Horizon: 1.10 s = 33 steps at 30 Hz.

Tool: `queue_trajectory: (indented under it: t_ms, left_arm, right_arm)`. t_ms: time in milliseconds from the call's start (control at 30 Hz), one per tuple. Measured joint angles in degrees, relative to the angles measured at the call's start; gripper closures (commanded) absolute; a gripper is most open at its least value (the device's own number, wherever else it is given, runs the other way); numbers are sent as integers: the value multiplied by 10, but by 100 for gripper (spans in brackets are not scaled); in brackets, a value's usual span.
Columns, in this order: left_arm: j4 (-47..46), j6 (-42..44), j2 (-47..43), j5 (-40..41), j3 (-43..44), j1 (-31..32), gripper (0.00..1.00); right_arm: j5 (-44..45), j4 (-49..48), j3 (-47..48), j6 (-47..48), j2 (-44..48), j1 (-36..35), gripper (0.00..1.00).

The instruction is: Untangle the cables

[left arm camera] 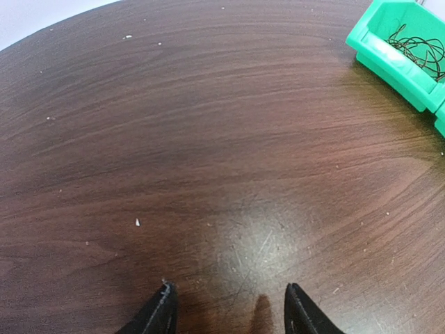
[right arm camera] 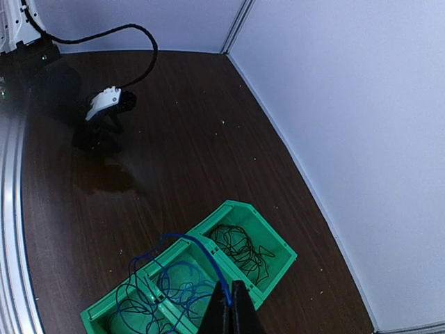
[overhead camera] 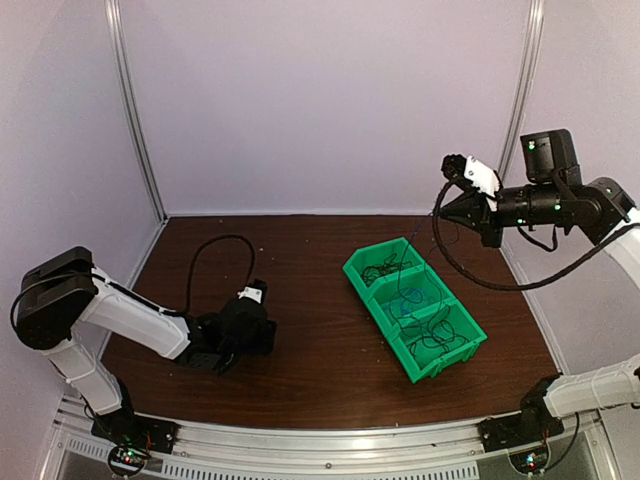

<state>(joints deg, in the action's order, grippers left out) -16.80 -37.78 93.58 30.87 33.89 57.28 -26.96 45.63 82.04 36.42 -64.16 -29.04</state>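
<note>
1. Left gripper (overhead camera: 206,358) (left arm camera: 229,300): you had it low over the bare wooden table (overhead camera: 300,250) (left arm camera: 208,139) at the left. Its black fingers (left arm camera: 163,309) stood well apart with nothing between them.

2. Green bin (overhead camera: 378,322) (left arm camera: 389,59) (right arm camera: 279,273): it had three compartments in a row and sat on the table right of centre, set at a diagonal and well apart from the left gripper.

3. Black cables (overhead camera: 385,268) (left arm camera: 421,49) (right arm camera: 240,247): these lay as a loose tangle in the far compartment.

4. Blue cables (overhead camera: 408,303) (right arm camera: 181,285): these lay in loose loops in the middle compartment. The near compartment also held thin loops, blue in the right wrist view; whether black wires were mixed in, you could not tell.

5. Blue strand (right arm camera: 207,252): it rose out of the bin in an arc to your right fingertips.

6. Right gripper (overhead camera: 445,212) (right arm camera: 229,300): you held it high above the far end of the bin, pinched closed on the blue strand.
</note>
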Motion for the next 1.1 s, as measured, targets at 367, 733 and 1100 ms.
queue_trajectory:
  t_ms: [367,733,1100]
  left_arm:
    - [0,0,0,9,-5,0,46]
    - [-2,17,3,14,-4,0,46]
    - [2,37,4,14,25,0,46]
  right_arm:
    - [13,72,-38,37,14,2,100]
    - [48,104,-120,68,30,14,100]
    - [71,136,-168,106,-32,32,100]
